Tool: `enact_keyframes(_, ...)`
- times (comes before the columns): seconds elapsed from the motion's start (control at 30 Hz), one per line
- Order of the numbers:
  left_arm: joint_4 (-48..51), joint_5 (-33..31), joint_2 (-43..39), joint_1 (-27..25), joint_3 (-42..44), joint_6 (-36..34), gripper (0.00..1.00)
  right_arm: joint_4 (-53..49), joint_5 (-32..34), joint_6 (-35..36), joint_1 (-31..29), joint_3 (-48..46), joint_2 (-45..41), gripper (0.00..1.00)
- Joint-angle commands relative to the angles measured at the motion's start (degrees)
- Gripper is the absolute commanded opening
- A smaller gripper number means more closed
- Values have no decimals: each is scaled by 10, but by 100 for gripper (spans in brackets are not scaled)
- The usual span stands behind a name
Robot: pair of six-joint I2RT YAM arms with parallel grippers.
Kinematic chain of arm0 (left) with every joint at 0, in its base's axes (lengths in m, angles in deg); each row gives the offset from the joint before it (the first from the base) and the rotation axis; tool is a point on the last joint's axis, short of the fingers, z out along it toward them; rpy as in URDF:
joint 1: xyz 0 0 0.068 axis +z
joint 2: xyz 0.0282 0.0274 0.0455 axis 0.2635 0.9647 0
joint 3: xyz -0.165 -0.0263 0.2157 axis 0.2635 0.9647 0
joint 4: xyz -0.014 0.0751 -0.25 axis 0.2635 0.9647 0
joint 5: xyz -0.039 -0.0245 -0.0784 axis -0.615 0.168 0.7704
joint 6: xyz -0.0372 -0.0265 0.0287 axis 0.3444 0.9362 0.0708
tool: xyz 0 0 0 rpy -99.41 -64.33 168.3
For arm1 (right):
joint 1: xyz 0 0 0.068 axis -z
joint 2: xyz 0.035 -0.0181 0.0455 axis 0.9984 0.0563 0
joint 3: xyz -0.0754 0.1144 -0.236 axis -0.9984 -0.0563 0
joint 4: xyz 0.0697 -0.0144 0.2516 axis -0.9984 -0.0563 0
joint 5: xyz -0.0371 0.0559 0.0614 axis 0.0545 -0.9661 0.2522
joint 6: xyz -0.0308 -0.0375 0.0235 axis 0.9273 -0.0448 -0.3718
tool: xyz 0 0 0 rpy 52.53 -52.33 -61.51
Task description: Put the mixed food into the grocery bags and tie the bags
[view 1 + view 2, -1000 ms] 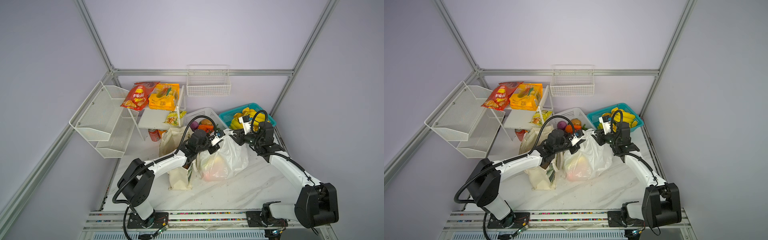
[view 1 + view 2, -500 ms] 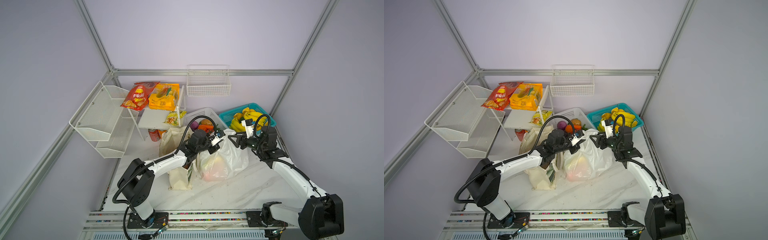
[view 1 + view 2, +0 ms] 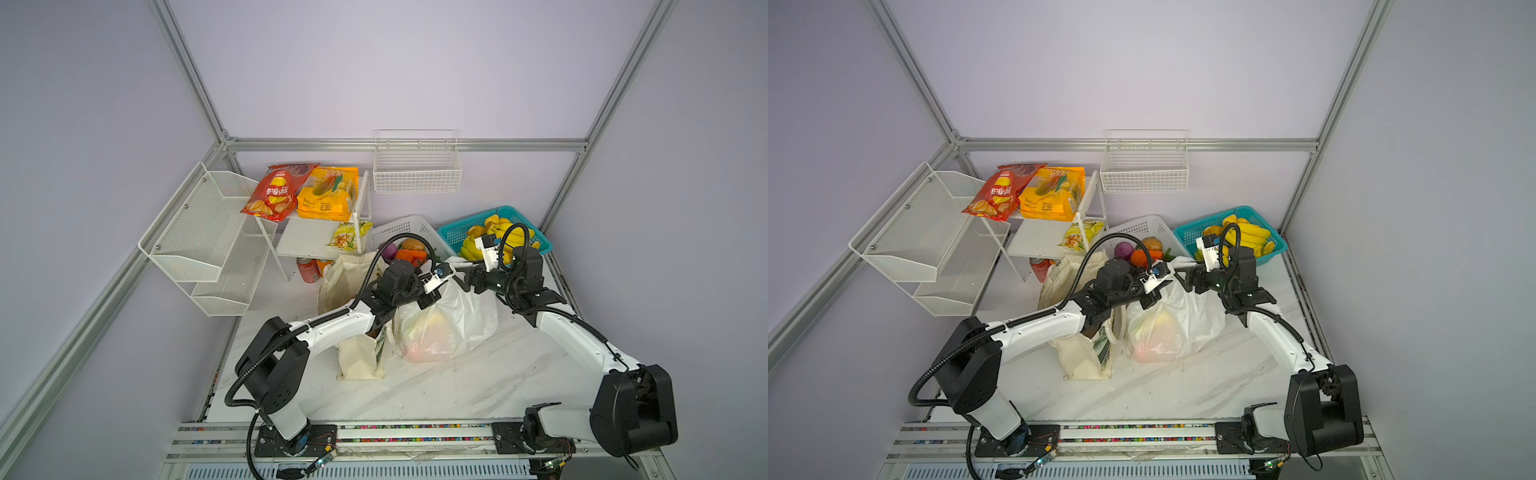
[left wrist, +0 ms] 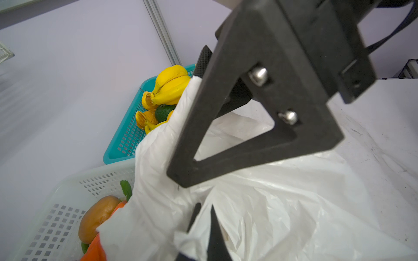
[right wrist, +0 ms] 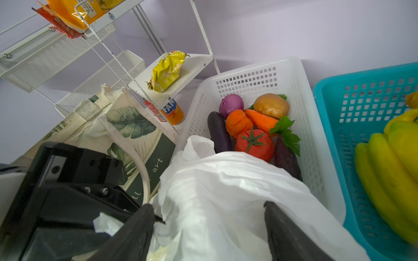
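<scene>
While beside lattice basket [image 5: 248, 76], carrier bag [image 5: 226, 187]

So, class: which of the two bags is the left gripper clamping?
The white plastic bag: the left gripper is shut on its top. The canvas tote beside it is ungripped.

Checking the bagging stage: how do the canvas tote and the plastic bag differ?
The canvas tote is opaque cream cloth with a leaf print; the plastic bag is translucent white, with coloured contents showing through. The left gripper pinches the plastic bag's top; no gripper holds the canvas tote. Both stand on the table.
</scene>
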Motion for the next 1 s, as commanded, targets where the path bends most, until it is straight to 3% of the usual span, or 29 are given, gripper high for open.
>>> enact_keyframes(0.0, -7, -5, 11, -4, -10, -17, 0, 17, -9, 13, -5, 11, 2, 70)
enact_keyframes(0.23, 5, -20, 18, -10, -11, -36, 0, 29, -18, 9, -6, 2, 4, 36)
enact_keyframes(0.53, 13, -24, 0, -15, 1, -45, 26, 35, -26, 11, -7, 2, -7, 2)
enact_keyframes(0.67, 50, -6, -35, -15, 3, -43, 44, 27, -25, 25, -6, 0, -24, 0)
enact_keyframes(0.77, 96, 41, -73, -14, 1, -49, 57, 38, -25, 29, -7, -9, -41, 0)
enact_keyframes(0.97, 142, 127, -144, 6, -6, -37, 70, 44, -50, 55, -7, -17, -55, 0)
